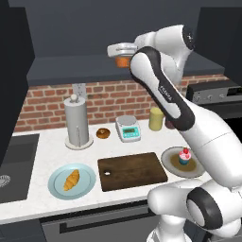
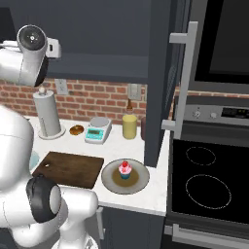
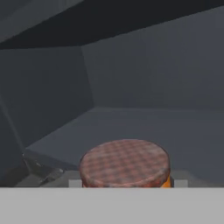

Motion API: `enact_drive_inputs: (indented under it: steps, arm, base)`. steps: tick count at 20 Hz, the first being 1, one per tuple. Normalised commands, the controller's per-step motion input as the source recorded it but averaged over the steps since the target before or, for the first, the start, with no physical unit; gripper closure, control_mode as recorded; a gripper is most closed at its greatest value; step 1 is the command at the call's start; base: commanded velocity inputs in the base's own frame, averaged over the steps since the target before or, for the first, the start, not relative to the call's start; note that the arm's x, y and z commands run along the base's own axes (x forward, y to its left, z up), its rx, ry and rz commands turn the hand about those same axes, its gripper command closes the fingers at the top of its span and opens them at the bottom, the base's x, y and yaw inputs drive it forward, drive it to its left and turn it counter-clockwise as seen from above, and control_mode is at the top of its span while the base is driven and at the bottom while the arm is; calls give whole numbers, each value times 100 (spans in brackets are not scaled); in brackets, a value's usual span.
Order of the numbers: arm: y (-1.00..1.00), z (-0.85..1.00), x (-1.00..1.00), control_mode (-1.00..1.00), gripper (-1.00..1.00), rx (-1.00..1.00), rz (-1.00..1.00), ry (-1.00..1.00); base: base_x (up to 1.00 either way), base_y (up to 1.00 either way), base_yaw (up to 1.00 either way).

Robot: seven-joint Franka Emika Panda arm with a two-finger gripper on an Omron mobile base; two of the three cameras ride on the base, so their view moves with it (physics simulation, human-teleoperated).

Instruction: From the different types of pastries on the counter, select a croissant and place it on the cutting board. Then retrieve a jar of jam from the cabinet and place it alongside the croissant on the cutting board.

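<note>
Gripper: at upper centre of the left base view, the gripper [image 1: 123, 60] sits up at the open cabinet [image 1: 94, 71]; its jaws are clamped on the jar of jam [image 1: 123, 61].
Jar of jam: orange body with a checked reddish lid; in the hand view the jar fills the bottom centre, just above the cabinet's grey shelf board.
Croissant: the croissant [image 1: 72, 179] lies on a round light blue plate [image 1: 56, 186] at lower left of the left base view, left of the cutting board.
Cutting board: the cutting board [image 1: 132, 171] lies bare on the counter [image 1: 47, 151], its hole toward its left end.
Cupcake: the cupcake [image 2: 125, 169] stands in the middle of a brownish round plate [image 2: 138, 182], right of the board.
Donut: the donut [image 1: 103, 133] lies straight on the counter, between a paper towel holder [image 1: 77, 123] and a kitchen scale [image 1: 128, 128].
Canister: a yellow canister [image 2: 129, 126] stands against the brick wall, right of the scale.
</note>
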Motion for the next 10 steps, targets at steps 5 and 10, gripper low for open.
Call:
enact_drive_inputs:
  steps: [5, 10]
  arm:
    - [-10, -1, -60, -100, 100, 21, 15, -1]
    - [-1, 0, -67, -100, 100, 15, 14, -1]
  base:
    - [0, 0, 0]
    - [0, 0, 0]
